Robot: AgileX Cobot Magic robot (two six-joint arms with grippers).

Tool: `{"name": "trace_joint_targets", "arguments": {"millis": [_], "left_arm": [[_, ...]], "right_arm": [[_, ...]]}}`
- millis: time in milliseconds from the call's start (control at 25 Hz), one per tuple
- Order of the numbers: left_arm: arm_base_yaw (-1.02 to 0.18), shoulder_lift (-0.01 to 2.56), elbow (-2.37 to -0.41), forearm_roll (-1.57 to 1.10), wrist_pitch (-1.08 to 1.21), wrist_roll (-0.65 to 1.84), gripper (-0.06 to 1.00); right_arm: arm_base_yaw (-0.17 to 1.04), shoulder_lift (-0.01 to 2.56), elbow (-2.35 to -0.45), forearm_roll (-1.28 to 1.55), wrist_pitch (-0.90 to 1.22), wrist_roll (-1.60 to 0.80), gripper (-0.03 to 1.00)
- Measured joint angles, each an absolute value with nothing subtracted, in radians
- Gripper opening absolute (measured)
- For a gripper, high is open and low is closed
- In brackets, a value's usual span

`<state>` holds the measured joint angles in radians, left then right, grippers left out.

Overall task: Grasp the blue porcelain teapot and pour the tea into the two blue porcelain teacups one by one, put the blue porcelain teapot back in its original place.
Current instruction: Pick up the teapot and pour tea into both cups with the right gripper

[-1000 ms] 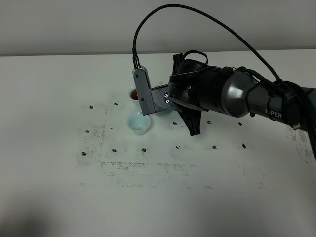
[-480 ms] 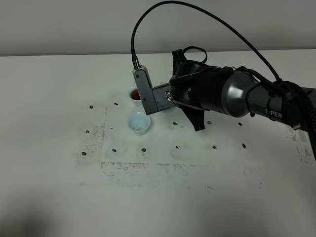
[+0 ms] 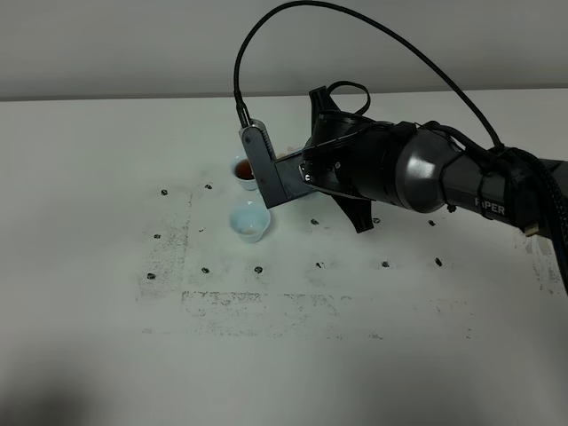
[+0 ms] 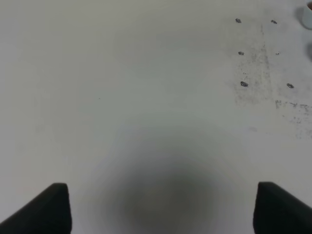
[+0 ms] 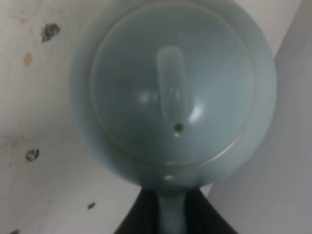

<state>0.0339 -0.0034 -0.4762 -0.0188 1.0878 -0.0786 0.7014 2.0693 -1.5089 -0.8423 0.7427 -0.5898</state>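
The blue porcelain teapot [image 5: 173, 87] fills the right wrist view, seen from above with its lid and knob. My right gripper [image 5: 171, 217] is shut on its loop handle. In the high view my right arm [image 3: 390, 169] reaches across the middle and hides the teapot. Two blue teacups stand just left of it: the far one [image 3: 242, 169] holds reddish-brown tea, the near one [image 3: 249, 222] looks pale inside. My left gripper [image 4: 161, 207] is open and empty over bare table, its dark fingertips [image 4: 48, 209] wide apart. It does not show in the high view.
The white table [image 3: 106, 177] bears several small black marks [image 3: 257, 269] and grey scuffs around the cups. A black cable [image 3: 355, 27] arcs above the right arm. A cup's edge [image 4: 307, 14] shows at the corner of the left wrist view.
My right wrist has shifted slightly back and to the right, with the grey bracket moving off the far cup. That cup's reddish tea is still partly hidden. The cups have not moved.
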Motion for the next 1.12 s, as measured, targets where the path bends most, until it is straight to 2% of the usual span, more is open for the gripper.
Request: {"name": "trace_joint_targets", "arguments": {"millis": [1120], "left_arm": [[0.034,-0.003,-0.476,-0.019,1.088,-0.079,0.72]], "right_arm": [[0.763,2.068,-1.509,-0.99,0.83,-0.476,0.05]]}}
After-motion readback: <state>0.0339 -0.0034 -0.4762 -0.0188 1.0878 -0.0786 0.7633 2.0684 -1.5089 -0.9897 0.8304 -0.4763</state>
